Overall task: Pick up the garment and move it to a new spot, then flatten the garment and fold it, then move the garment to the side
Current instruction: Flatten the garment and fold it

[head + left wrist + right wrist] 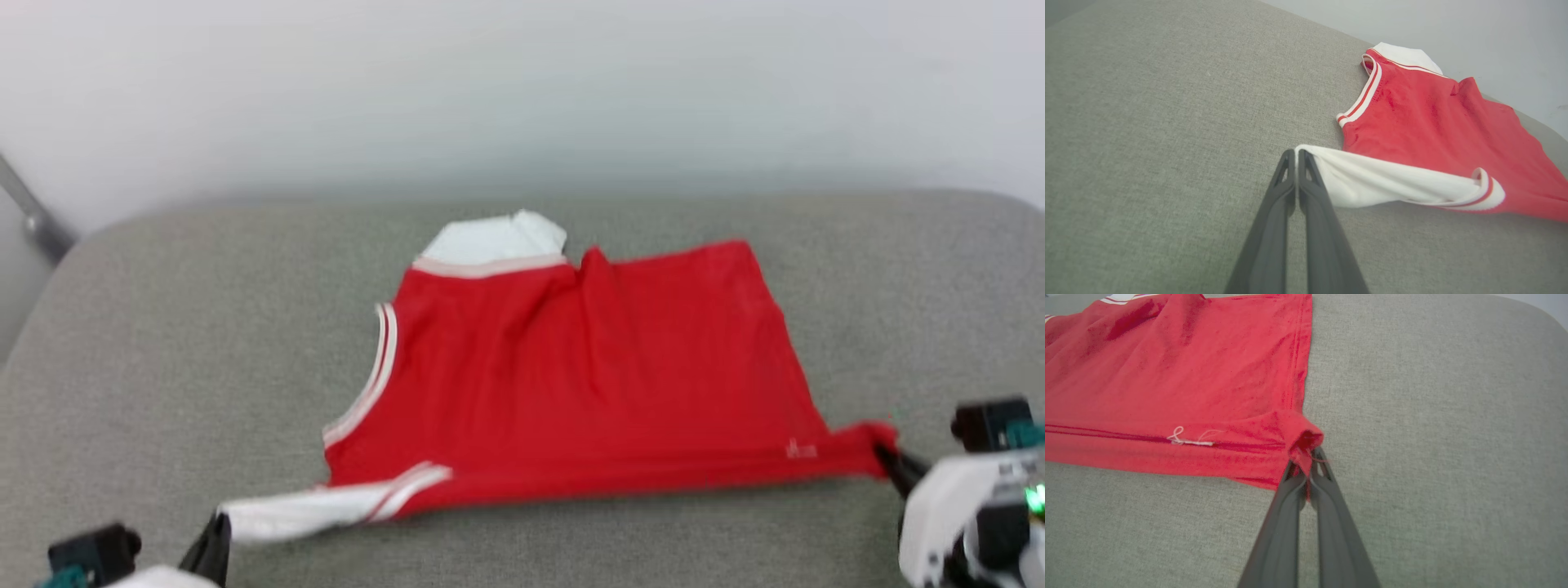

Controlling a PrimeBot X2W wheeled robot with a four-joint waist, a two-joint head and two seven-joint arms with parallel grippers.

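While left pincer point(1296, 153) grips garment point(588, 367) sleeve point(1372, 179), right pincer point(1308, 459) grips hem corner point(1302, 437).

- Table point(163, 327) covered in grey woven fabric, with rounded far corners.
- Plain pale wall point(522, 82) behind it, softly and evenly lit.
- Grey metal bar point(28, 212) slanting at the far left.

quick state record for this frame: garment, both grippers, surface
garment: red jersey shirt with white sleeves and striped trim, spread out, no print showing
surface: grey woven fabric cushion
left gripper: shut on white sleeve end
right gripper: shut on red hem corner
near edge: stretched between the grippers
mark: small white stitch near hem
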